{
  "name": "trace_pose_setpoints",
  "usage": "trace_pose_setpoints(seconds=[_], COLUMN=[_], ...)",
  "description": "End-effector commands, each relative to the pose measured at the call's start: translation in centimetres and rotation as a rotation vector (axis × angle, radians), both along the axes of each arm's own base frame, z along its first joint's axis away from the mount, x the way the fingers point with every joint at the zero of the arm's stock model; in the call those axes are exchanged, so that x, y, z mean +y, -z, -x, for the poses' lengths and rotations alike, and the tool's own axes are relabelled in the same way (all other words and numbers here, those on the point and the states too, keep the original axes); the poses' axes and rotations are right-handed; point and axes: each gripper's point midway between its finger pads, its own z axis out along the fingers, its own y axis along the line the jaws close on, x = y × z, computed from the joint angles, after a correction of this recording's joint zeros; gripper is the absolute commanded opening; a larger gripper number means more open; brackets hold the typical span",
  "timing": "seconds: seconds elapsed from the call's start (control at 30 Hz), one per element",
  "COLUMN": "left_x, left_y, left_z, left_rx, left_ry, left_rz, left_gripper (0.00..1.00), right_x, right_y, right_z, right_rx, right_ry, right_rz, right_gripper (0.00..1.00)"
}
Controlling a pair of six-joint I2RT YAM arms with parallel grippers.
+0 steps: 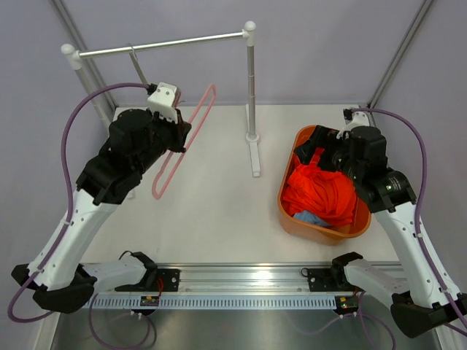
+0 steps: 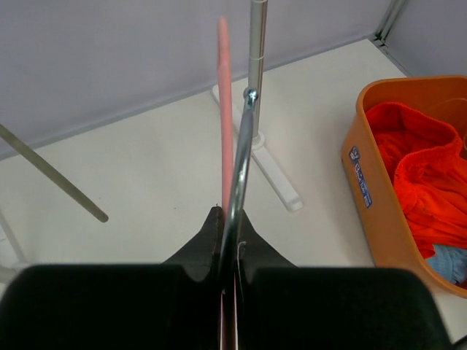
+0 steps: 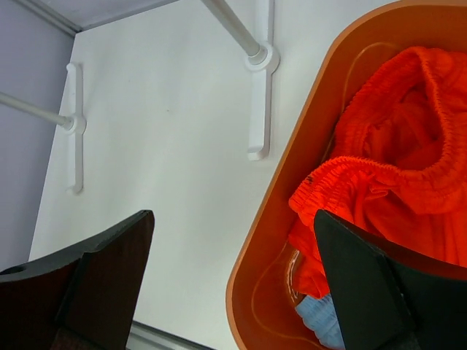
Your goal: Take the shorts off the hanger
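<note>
Two shorts, orange shorts [image 1: 321, 191] over light blue shorts [image 1: 310, 217], lie in the basket [image 1: 321, 230] at right; right jaws gape above it, left jaws clamp the bare pink hanger [image 2: 225, 109]. Best withdraw straight up, clear of cloth.

Two shorts are counted, one orange [image 1: 321, 193] and one light blue [image 1: 312, 218], in one bin [image 1: 283, 198]. Two hangers [image 2: 225, 109] and one rack [image 1: 250, 87] are seen. Two arms are counted, left [image 1: 109, 171] and right [image 1: 390, 189].
</note>
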Motion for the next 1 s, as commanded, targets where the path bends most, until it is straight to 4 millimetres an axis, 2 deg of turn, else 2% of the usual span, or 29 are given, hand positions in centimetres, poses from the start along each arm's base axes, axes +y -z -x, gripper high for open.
trace_pose_setpoints(seconds=[0.0,0.13,0.17,0.23,0.27,0.3,0.4,0.43,0.53,0.7,0.73,0.77,0.97], left_x=[-0.5,-0.8,-0.8,-1.5,-1.6,-2.0,-1.8,-2.1,-2.1,-1.9,-1.7,-1.6,-1.0], left_y=[-2.0,-3.5,-5.0,-4.5,-5.5,-4.8,-5.1,-4.2,-3.6,-3.9,-4.9,-4.2,-4.9], left_z=[-1.2,-3.9,-4.2,-6.2,-6.6,-7.9,-9.7,-10.8,-12.6,-14.9,-15.2,-16.1,-18.5], left_rx=[0.026,0.039,0.015,0.042,0.027,0.048,0.045,0.066,0.068,0.019,0.000,0.013,-0.020], left_ry=[0.064,-0.005,-0.014,-0.045,-0.057,-0.082,-0.152,-0.175,-0.237,-0.302,-0.307,-0.323,-0.361], left_rz=[0.124,0.169,0.189,0.196,0.215,0.218,0.242,0.241,0.244,0.246,0.260,0.250,0.264], left_gripper=[0.00,0.00,0.00,0.00,0.00,0.00,0.00,0.00,0.00,0.00,0.00,0.00,0.00], right_x=[1.5,1.9,2.0,2.3,2.3,2.5,2.6,2.6,2.6,3.2,3.4,3.6,3.9], right_y=[-2.2,-2.5,-2.6,-2.8,-2.8,-2.8,-3.1,-3.1,-3.2,-3.5,-3.4,-3.2,-2.5], right_z=[0.4,0.5,0.5,0.5,0.5,0.5,0.5,0.5,0.5,0.6,0.7,0.8,0.8], right_rx=[-0.071,-0.081,-0.084,-0.086,-0.087,-0.088,-0.093,-0.095,-0.098,-0.098,-0.096,-0.089,-0.082], right_ry=[-0.103,-0.134,-0.142,-0.157,-0.161,-0.170,-0.180,-0.183,-0.185,-0.209,-0.214,-0.229,-0.243], right_rz=[-0.033,-0.033,-0.035,-0.039,-0.039,-0.037,-0.034,-0.031,-0.031,-0.062,-0.070,-0.077,-0.086], right_gripper=[1.00,1.00,1.00,0.99,0.99,1.00,0.99,0.99,0.99,0.99,0.99,1.00,1.00])
